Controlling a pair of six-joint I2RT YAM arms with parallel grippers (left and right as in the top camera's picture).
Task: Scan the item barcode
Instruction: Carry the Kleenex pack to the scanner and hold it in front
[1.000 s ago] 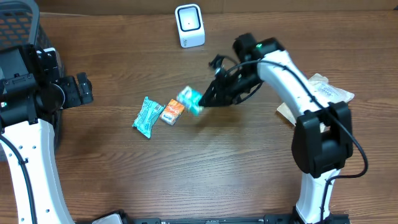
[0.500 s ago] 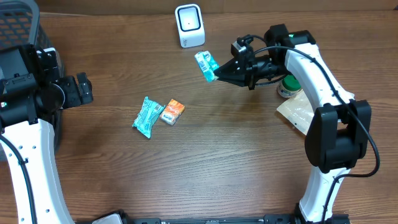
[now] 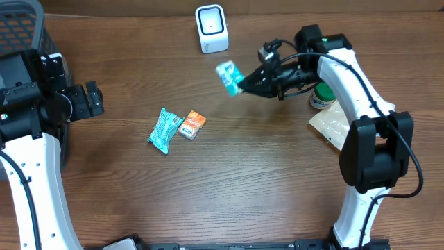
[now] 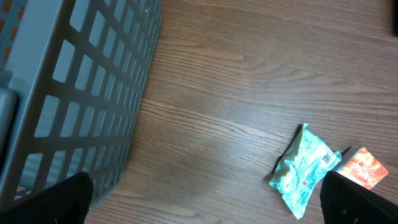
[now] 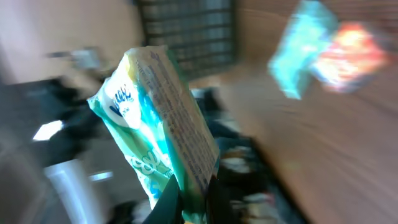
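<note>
I keep my right tool (image 3: 241, 85) clamped on the teal packet (image 3: 227, 75), now raised from beside the snacks (image 3: 166, 130) to near the scanner (image 3: 211, 28) (left tool (image 3: 94, 99) gapes wide, empty).

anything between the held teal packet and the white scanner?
Nothing. The overhead view shows only bare wooden table between the teal packet and the white scanner.

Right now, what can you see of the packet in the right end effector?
The packet is a soft pouch of glossy film, teal, white and pale yellow, with fine print along one edge. The right end effector, shut, pinches one end and holds it tilted in the air near the white scanner, apart from it. Nothing else touches it.
</note>
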